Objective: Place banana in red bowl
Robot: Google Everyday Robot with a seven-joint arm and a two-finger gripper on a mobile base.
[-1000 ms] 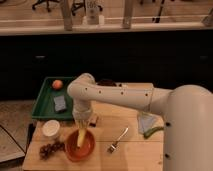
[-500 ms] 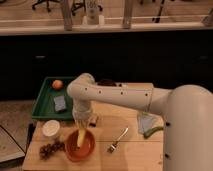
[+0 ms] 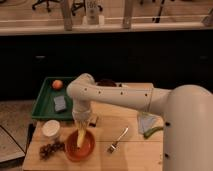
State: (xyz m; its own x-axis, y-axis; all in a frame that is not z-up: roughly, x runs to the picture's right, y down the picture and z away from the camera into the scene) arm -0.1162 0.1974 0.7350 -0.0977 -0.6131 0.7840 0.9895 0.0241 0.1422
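Green tray: sitting left of centre, carrying an orange and a grey-blue block. It is well apart from the bowl and is posing little risk.
White round container: standing in the lower left, just beside the bowl's left rim. An arm swinging leftward on its way out could be knocking it over.
Dark cluster: lying below the container, near the bowl. It is a bunch of dark grapes.
Red bowl: resting at the bottom of the frame, left of centre, on the wooden table. Being shallow, it is offering little wall to stop a fruit from tipping out.
Banana: standing nearly upright, its lower end reaching down into the bowl and its upper end disappearing under the gripper. Let go from this pose, it may be toppling over the rim or tilting the bowl.
Gripper: hanging directly above the bowl, over the banana's top. It is still clamping the fruit; whether it is starting to release it cannot be told. Pulling up too early could be dragging the fruit back out.
Fork: lying right of the bowl, where a rolling banana might be ending up.
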